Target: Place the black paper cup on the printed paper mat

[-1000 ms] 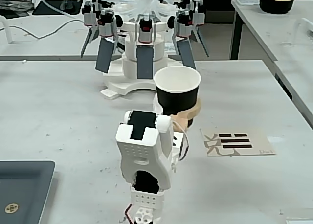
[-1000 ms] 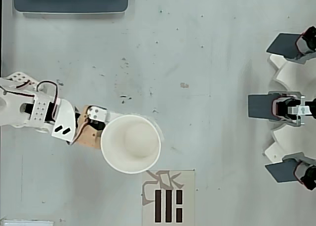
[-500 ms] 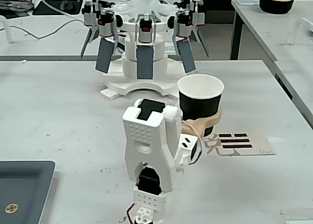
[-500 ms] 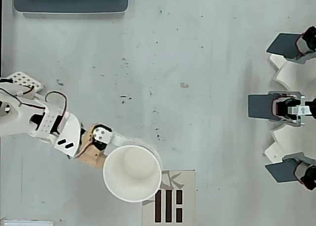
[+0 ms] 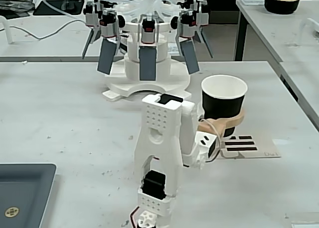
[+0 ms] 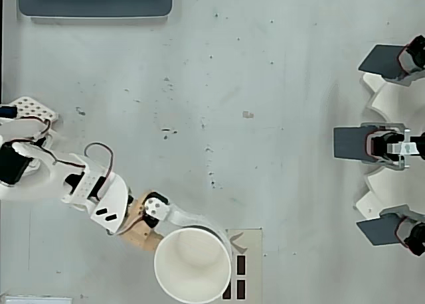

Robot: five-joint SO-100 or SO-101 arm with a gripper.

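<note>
Fixed view: white arm at centre of desk (image 5: 65,113), hand (image 5: 230,122) clamped around lower body of black paper cup (image 5: 223,104). Cup upright, white interior showing, base visible below tan finger (image 5: 224,122); contact with mat cannot be told. Printed paper mat (image 5: 249,147) flat on desk, directly below and right of cup, black bars visible. Overhead view: cup (image 6: 192,265) overlaps mat's (image 6: 244,251) left edge. Dark grey tray (image 5: 22,193) lower left; dark bowl (image 5: 281,3) on far desk; white multi-armed rig (image 5: 147,44) behind.
</note>
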